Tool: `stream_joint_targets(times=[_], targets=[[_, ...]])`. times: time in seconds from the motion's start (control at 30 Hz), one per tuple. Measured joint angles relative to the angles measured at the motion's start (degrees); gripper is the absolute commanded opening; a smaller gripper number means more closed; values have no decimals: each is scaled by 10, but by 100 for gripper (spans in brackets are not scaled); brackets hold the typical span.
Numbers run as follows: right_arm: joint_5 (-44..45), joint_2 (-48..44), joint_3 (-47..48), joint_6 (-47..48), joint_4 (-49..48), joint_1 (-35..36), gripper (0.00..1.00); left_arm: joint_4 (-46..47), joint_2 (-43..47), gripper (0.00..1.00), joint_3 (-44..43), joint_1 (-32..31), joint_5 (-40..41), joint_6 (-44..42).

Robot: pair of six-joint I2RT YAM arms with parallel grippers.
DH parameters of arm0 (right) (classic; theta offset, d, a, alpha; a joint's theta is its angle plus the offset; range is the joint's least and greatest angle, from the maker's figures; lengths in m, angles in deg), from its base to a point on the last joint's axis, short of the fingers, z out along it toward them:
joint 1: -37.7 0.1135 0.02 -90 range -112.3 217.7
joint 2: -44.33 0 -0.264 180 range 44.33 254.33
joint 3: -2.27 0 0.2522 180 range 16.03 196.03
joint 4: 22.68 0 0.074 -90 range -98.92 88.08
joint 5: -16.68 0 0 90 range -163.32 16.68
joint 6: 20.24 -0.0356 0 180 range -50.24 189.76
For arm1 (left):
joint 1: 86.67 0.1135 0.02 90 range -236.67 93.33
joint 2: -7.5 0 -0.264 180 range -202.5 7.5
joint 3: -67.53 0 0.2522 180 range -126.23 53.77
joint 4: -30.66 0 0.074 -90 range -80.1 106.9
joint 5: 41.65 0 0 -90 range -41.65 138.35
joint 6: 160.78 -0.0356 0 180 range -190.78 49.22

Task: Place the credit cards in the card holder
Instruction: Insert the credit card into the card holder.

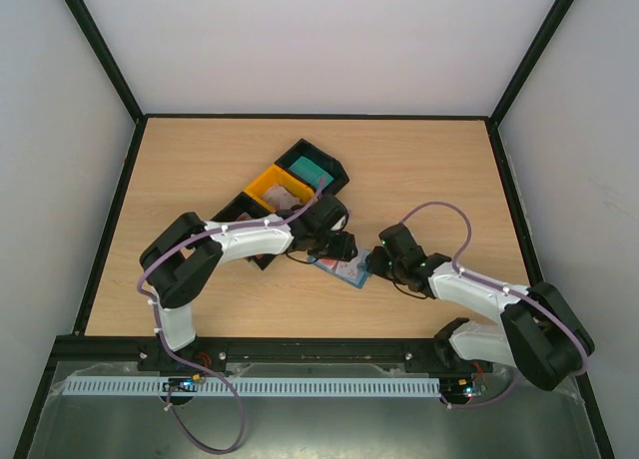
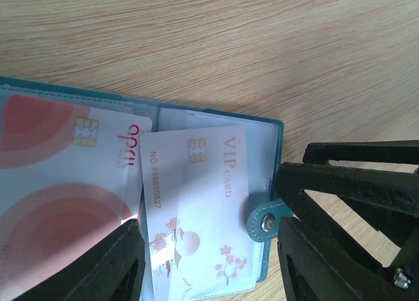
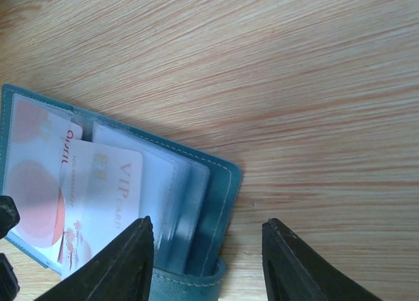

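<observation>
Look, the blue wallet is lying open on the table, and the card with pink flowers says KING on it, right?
Not quite. The blue wallet is lying open on the table, but the card with pink flowers says VIP CARD, not KING. The left wrist view shows the words clearly.

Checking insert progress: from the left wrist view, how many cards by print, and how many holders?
Red-circle card: 1
VIP card: 1
Card holder: 1
Total: 3
</observation>
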Motion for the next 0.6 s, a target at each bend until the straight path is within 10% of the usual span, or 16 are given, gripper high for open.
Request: stream_joint_targets(times=[0.6], targets=[[-7,87,56,47,12,0,29,-2,-42,46,-8,0,-4,-2]])
